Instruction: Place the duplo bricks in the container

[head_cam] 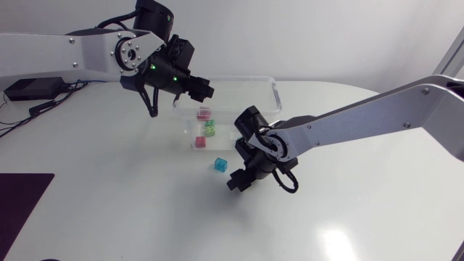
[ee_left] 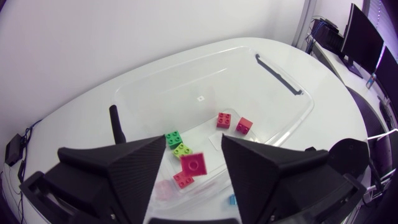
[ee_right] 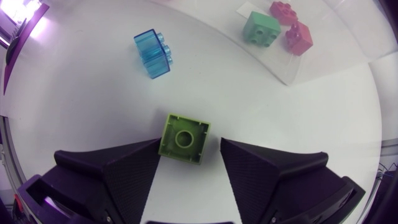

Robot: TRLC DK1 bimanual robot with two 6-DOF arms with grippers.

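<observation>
White table (head_cam: pixel 362 217): clear container (head_cam: pixel 246 88), blue brick (head_cam: pixel 220 165), upturned lime brick (ee_right: pixel 184 138) lying directly on it.

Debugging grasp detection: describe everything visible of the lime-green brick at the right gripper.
The lime-green brick is a small square block of glossy plastic, its hollow underside with one round centre tube facing the camera. It sits slightly skewed over the white table between the fingers of the right gripper: one looks against its side, a sliver of table shows before the other. The head view hides it.

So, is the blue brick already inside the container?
No, the blue brick lies on the table, outside the container.
</observation>
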